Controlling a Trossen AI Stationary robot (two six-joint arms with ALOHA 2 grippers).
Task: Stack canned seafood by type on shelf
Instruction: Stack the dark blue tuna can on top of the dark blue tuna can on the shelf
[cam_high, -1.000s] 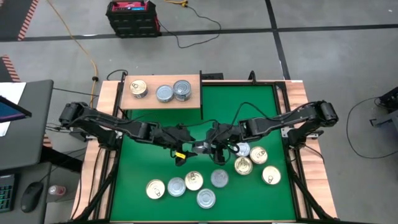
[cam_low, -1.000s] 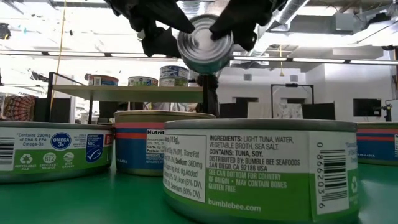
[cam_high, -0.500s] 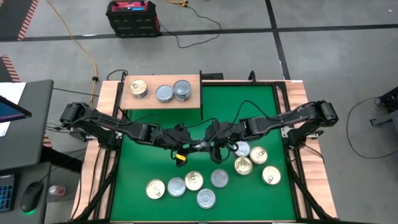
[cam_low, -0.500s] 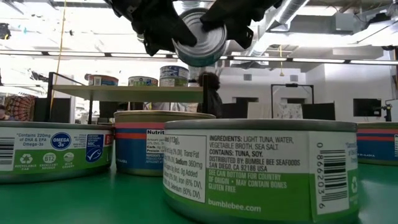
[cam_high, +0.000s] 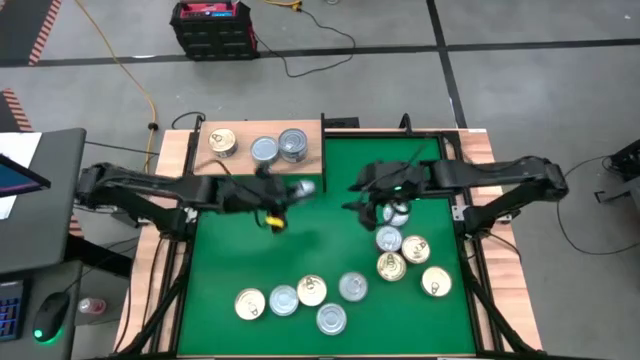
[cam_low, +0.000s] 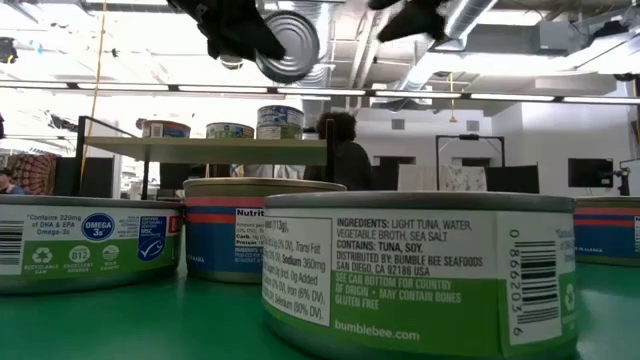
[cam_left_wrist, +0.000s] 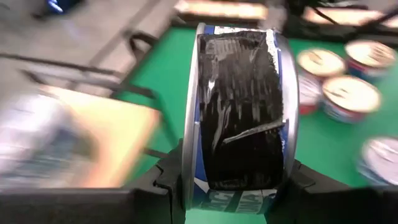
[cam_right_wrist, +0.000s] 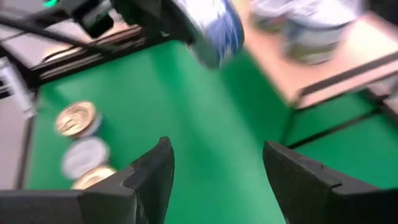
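Moved: arms parted, tin (cam_high: 303, 187) left with left claw (cam_high: 290, 190) | left claw: clamped on tin, above mat (cam_high: 330, 240), near shelf (cam_high: 262, 152) | right claw (cam_right_wrist: 214, 168): fingers wide, empty, tin ahead of it

A second ago both grippers met over the middle of the green mat (cam_high: 330, 240), a tin (cam_high: 303, 187) between them. Now the left gripper (cam_high: 290, 190) alone clamps that tin on edge and has carried it close to the shelf (cam_high: 240, 165). The right gripper (cam_high: 372, 200) has let go, spread its fingers and drawn back, well apart from the shelf.
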